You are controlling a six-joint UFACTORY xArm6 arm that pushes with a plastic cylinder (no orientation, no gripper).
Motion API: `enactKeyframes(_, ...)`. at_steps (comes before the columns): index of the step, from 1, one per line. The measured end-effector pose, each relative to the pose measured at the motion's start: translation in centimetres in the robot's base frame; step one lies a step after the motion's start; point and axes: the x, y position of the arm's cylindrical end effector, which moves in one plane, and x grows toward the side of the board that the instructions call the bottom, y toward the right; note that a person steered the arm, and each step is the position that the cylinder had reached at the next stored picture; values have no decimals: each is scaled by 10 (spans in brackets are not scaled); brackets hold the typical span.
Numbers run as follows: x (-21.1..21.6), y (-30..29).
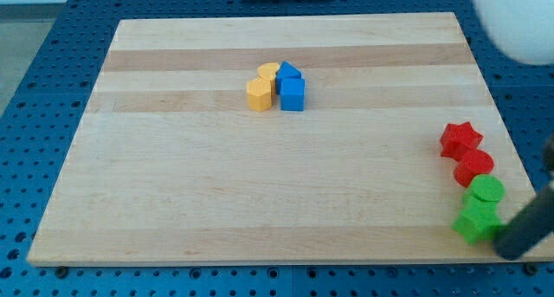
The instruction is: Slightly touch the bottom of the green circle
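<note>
We logged the scene with the green circle, a short green cylinder block [486, 190], as our landmark. It stood near the lower right corner of the pale wooden board [260, 193], close to the board's right edge.

Touching it on the side toward the view's bottom sat a green star-shaped block [475, 221]. Just above the green circle, touching or nearly so, we noted a red cylinder block [473, 165], and above that a red star-shaped block [460, 138]. The four formed a slightly slanted column running up from the green star.

Far to the upper left of the green circle, well apart from it, a tight cluster sat near the board's upper middle: an orange-yellow hexagonal block [259, 95], a yellow block [269, 72] behind it whose shape we could not make out, a blue cube [293, 94], and a second blue block [288, 71] partly hidden behind the cube.

Our gripper showed as a dark rod [535, 221] entering from the view's right edge. Our tip [509, 247] lay below and to the right of the green circle, just beside the green star's right side; contact with the star we could not tell. The tip was apart from the circle itself.

A blue perforated table [52, 89] surrounded the board.
</note>
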Motion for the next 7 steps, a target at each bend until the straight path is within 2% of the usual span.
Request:
enactKeyframes(1,-12,-30)
enactKeyframes(2,0,-10)
enactKeyframes(4,-1,48)
enactKeyframes(7,0,-2)
